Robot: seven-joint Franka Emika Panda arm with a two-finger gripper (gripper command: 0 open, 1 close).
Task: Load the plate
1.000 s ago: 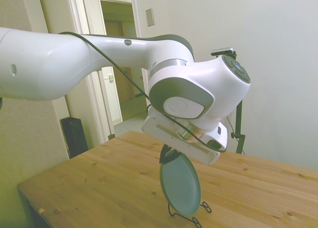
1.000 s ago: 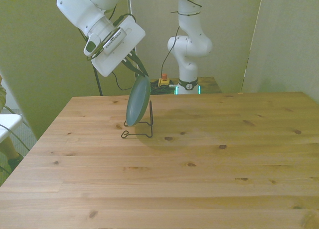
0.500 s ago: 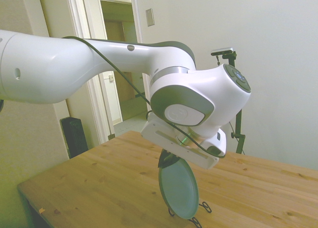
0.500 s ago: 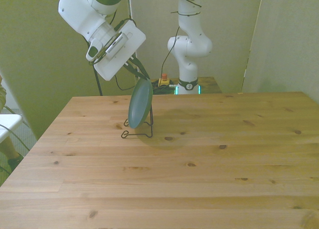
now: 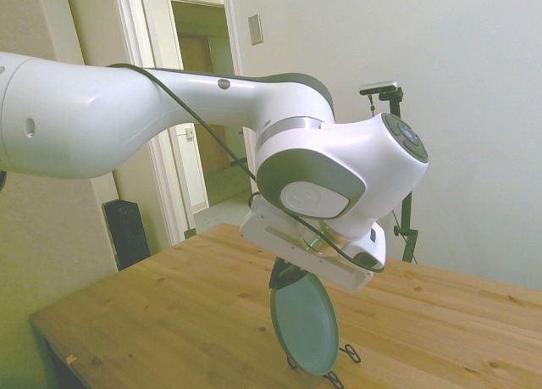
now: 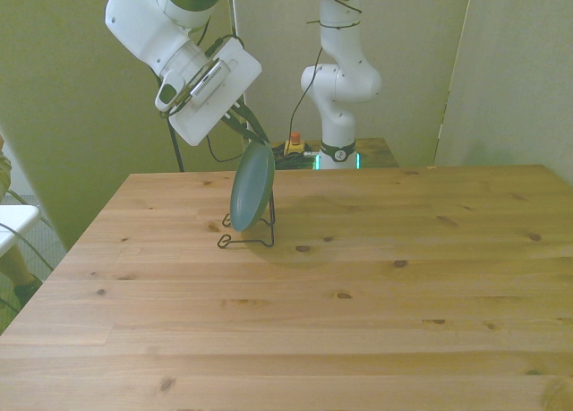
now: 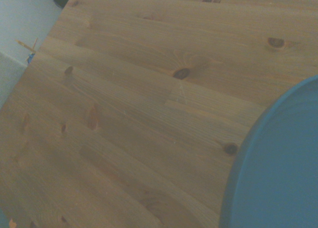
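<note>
The teal-green plate (image 6: 252,185) stands nearly upright, tilted, at the back of the table toward the front view's left. Its lower edge sits in the thin black wire stand (image 6: 247,239). My gripper (image 6: 253,139) comes down at a slant from above and is shut on the plate's top rim. The side view shows the plate (image 5: 305,325) face-on under the gripper (image 5: 286,275), with the stand's feet (image 5: 340,365) sticking out below it. I cannot tell whether the plate's weight rests on the stand. Up close, the wrist view catches only a curved piece of the plate (image 7: 278,178) over wood.
The wooden table (image 6: 358,295) stretches wide and bare toward the front view's right and front. A second white robot arm (image 6: 340,80) stands behind the far edge. A white seat (image 6: 11,225) lies off the table's left edge in the front view.
Over the last second the gripper and plate shifted slightly toward the front view's right and settled closer against the stand. In the last half second almost nothing moved.
</note>
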